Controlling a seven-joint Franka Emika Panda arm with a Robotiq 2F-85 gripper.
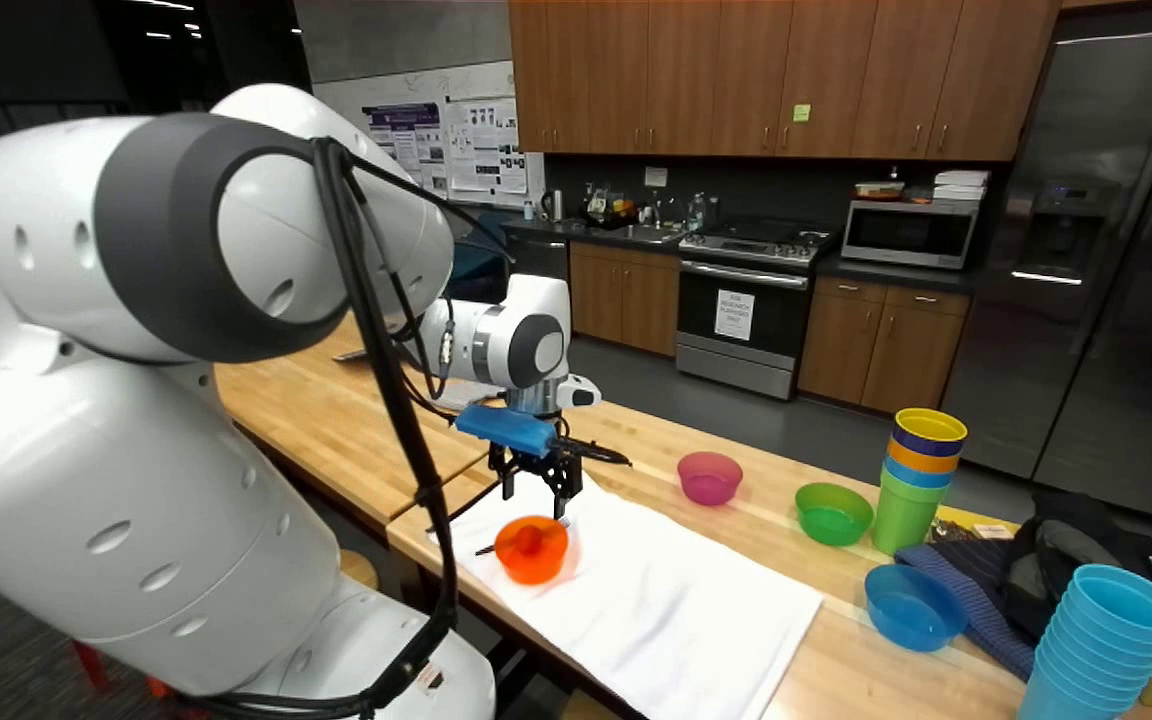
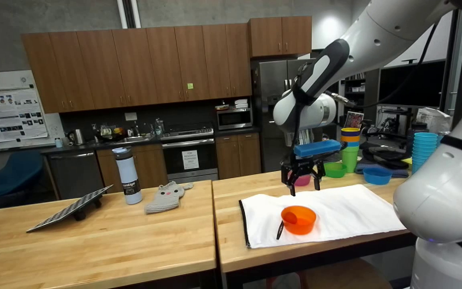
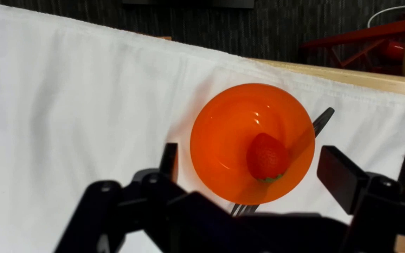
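Your jaws hang spread near an orange bowl [image 3: 220, 130], strawberry [image 3: 267, 156] inside, sitting atop a fork [image 3: 325, 119] on white cloth [image 3: 83, 88]; farther along the desk [image 1: 766, 520] stand a pink bowl [image 1: 709, 482], green bowl [image 1: 834, 520], blue bowl [image 1: 914, 612] and multicolored nested cups [image 1: 911, 505].

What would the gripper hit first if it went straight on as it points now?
Probably the orange bowl, with the strawberry in it; the open gripper points down over it. Exact alignment and the gap below are hard to judge.
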